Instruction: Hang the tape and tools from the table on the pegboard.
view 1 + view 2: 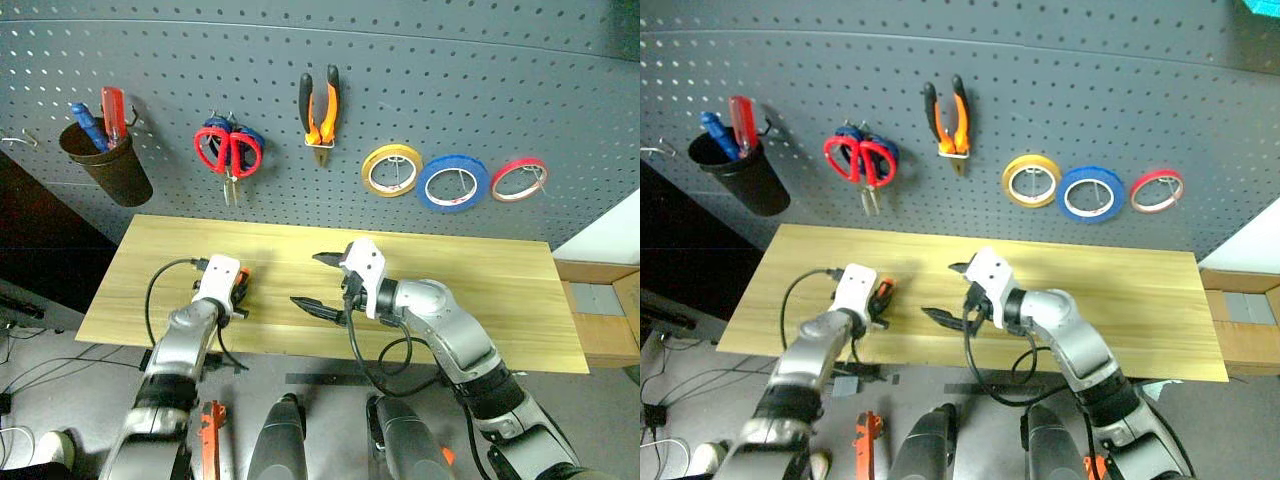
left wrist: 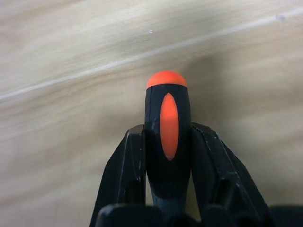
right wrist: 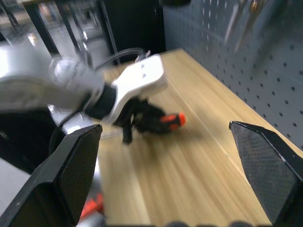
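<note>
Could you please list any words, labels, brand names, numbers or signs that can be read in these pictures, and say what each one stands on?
None can be read.
Screwdriver handle, held in the left tool: plain orange and black, no lettering visible.
Blue tape, yellow roll and red-pink roll on the pegboard: no print visible.
Pliers and red scissors: any markings are too small to tell.

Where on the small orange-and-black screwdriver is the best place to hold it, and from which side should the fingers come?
Around the thick handle, from the butt end, one finger on each flank. The screwdriver has a rounded, bulging handle with flat-sided grip panels, wide enough for both fingers. The left gripper is already shut on it this way above the table, with the orange cap pointing away.
</note>
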`<state>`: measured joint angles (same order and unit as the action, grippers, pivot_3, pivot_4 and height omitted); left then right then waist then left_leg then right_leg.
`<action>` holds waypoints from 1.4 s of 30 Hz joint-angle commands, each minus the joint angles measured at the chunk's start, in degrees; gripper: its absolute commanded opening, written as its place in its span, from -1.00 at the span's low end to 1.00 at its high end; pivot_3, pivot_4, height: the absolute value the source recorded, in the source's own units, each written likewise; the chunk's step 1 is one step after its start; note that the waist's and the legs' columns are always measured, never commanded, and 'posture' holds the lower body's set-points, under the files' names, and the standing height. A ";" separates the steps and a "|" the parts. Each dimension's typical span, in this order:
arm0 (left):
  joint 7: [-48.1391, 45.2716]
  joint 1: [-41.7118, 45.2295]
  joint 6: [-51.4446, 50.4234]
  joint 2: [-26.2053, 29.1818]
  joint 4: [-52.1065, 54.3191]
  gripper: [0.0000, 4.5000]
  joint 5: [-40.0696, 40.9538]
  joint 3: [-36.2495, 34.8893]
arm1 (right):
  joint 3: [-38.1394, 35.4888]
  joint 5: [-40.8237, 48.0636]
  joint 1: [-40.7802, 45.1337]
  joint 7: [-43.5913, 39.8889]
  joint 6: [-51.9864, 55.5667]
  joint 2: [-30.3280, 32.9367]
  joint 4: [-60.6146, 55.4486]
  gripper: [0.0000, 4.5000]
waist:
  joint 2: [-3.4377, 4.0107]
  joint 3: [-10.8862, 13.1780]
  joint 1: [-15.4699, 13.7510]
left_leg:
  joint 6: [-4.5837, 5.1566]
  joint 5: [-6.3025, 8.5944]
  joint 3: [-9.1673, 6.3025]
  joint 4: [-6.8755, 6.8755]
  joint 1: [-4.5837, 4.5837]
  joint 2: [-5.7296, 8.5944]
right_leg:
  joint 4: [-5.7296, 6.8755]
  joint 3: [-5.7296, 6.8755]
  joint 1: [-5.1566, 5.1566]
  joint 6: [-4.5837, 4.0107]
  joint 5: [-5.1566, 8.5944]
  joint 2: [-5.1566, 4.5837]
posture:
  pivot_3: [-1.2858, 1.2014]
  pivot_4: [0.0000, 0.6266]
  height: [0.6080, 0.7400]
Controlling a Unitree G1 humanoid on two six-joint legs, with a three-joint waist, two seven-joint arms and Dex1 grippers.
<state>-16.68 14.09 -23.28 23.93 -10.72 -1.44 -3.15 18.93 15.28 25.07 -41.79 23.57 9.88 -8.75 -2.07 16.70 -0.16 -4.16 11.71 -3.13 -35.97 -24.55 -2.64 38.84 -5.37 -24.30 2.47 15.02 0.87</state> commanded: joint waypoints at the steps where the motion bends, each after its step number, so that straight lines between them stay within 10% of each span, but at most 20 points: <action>1: 4.98 -3.27 -2.29 1.43 22.24 -0.58 -3.73 -3.83 | -3.53 8.18 0.16 -0.85 2.79 -2.73 -6.66 1.00 | -0.05 -0.04 -0.57 | -0.05 -0.03 -0.09 -0.01 -0.04 0.02 | 0.02 0.10 -0.03 -0.01 0.00 -0.01 | 0.21 -0.31 1.00; 8: 13.14 9.29 -0.84 8.94 34.65 -0.58 -12.10 -11.38 | -9.02 16.53 7.53 5.43 6.37 -11.48 -7.13 1.00 | -0.24 -0.40 -2.07 | -0.64 -0.44 -0.38 -0.02 -0.16 0.05 | 0.01 0.48 -0.02 0.22 0.14 0.12 | 0.25 -0.46 1.00; 27: 19.66 58.74 39.78 14.48 -38.34 -0.58 -10.20 -6.17 | -11.11 12.60 17.39 11.53 -0.41 -16.42 1.82 1.00 | -0.35 -1.43 -4.32 | -0.70 -0.52 -0.72 0.21 -0.35 0.06 | -0.03 1.34 -0.12 -0.19 -0.10 0.01 | 0.20 -0.28 1.00; 42: 19.15 57.40 44.19 13.02 -49.88 -0.58 -6.50 -5.53 | -10.93 10.65 17.89 11.32 -2.51 -14.79 4.65 1.00 | -0.29 -1.21 -3.95 | -0.69 -0.52 -0.74 0.20 -0.33 0.04 | 0.08 1.39 -0.14 -0.21 -0.09 0.02 | 0.21 -0.22 1.00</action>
<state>2.69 72.14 20.49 36.51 -62.81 -9.04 -7.75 8.05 25.86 42.56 -29.95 22.11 -4.85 -2.42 -2.36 15.49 -4.12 -4.85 11.19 -3.88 -35.77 -24.88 -2.60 38.94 -3.97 -24.44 2.26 14.93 0.89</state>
